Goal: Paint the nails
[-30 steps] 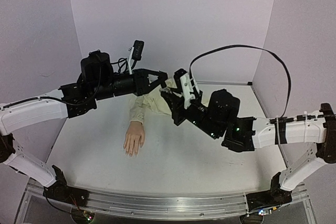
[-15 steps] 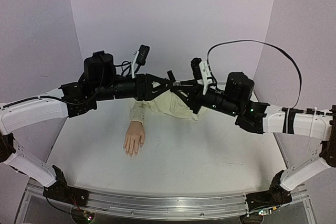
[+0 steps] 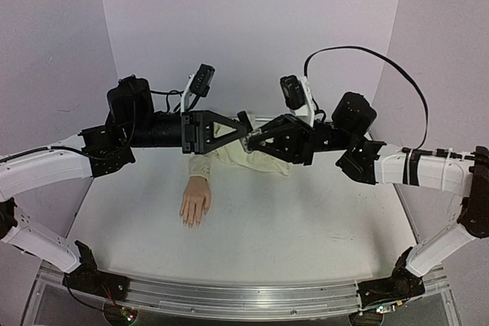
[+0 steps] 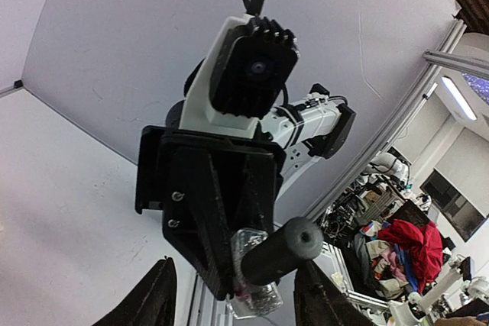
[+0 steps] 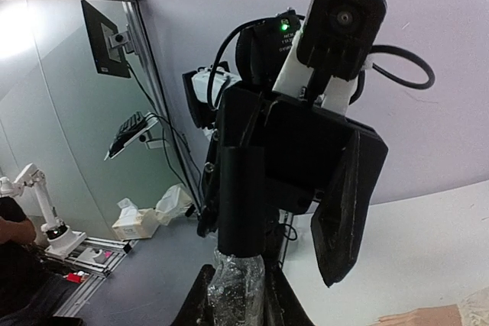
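Observation:
The pale mannequin hand (image 3: 195, 202) lies palm down on the white table, its cream sleeve (image 3: 243, 155) running back under the arms. Its nails (image 3: 191, 221) are too small to make out. My right gripper (image 3: 258, 138) is shut on a small clear polish bottle (image 5: 238, 284), held in the air with its black cap (image 5: 241, 195) pointing at my left gripper (image 3: 240, 126). The left gripper is open, and the cap (image 4: 283, 250) is by the tip of one finger. The right gripper (image 5: 238, 292) grips the glass body (image 4: 257, 299).
Purple walls close in the back and both sides. Both grippers meet in the air above the sleeve, near the back wall. The metal base rail (image 3: 244, 299) runs along the near edge.
My right gripper has risen from low over the sleeve and turned level to face the left gripper. The left gripper has levelled too, and the bottle's cap now sits by the tip of one of its open fingers.

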`<state>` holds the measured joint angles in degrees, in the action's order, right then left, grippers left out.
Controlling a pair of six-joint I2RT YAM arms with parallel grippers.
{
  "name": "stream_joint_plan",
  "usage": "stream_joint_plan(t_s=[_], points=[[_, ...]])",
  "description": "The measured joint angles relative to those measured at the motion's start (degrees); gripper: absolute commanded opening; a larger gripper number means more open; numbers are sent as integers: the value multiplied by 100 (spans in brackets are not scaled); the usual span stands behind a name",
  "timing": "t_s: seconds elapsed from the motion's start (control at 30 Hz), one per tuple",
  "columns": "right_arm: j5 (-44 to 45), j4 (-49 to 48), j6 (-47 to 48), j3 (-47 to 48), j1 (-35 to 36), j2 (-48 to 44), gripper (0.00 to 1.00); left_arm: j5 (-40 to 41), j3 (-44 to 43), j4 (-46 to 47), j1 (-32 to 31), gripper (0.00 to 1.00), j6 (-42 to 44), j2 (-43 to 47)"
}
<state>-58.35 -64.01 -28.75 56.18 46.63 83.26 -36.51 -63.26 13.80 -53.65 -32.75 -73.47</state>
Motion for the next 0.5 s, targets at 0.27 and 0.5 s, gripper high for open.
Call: stream_joint_plan(t_s=[0.27,0.5], points=[[-271,-380,-452,0,0,249,0,-243,2,332,-4,41,-24,-4],[-208,-490,-450,0,0,354,0,-273,2,433,-7,16,-2,-157]])
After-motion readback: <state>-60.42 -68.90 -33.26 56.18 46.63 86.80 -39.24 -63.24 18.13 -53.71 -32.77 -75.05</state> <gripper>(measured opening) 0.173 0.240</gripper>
